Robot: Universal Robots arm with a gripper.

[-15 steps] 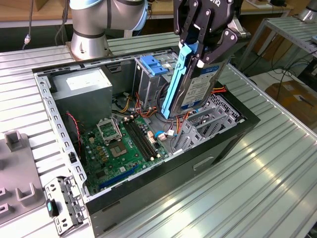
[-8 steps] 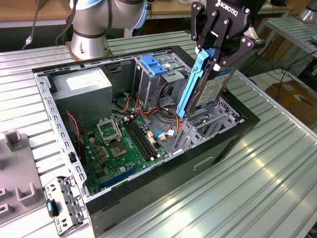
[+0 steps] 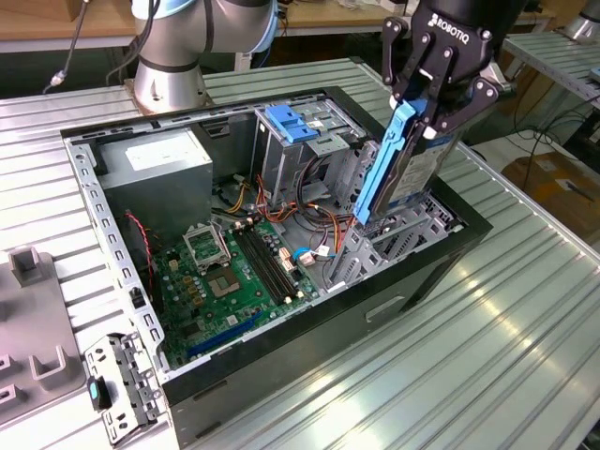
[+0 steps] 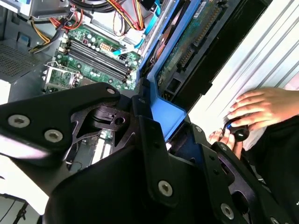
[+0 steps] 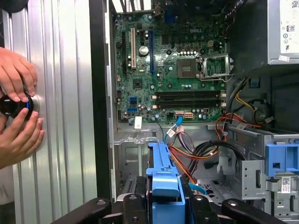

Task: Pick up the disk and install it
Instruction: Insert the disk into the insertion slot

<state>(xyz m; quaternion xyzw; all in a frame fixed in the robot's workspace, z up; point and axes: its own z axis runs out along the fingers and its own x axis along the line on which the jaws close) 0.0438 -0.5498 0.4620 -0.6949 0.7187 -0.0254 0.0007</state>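
Black pincer (image 4: 152,123) clamped on disk (image 4: 189,49) at its blue rail; motherboard (image 4: 93,56) beyond; a person's hand (image 4: 261,109) on ribbed bench (image 4: 254,53).

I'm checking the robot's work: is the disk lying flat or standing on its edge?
Standing on edge, slightly tilted: the pincer grips the disk upright over the computer case.

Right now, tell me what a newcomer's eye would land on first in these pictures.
The black gripper, shut on the disk, holds it on edge, tilted, at the drive bay at the exterior view's right end of the open computer case. The green motherboard lies on the case floor beside it. In the first wrist view, a person's hands cup a black knob on the ribbed table outside the case.
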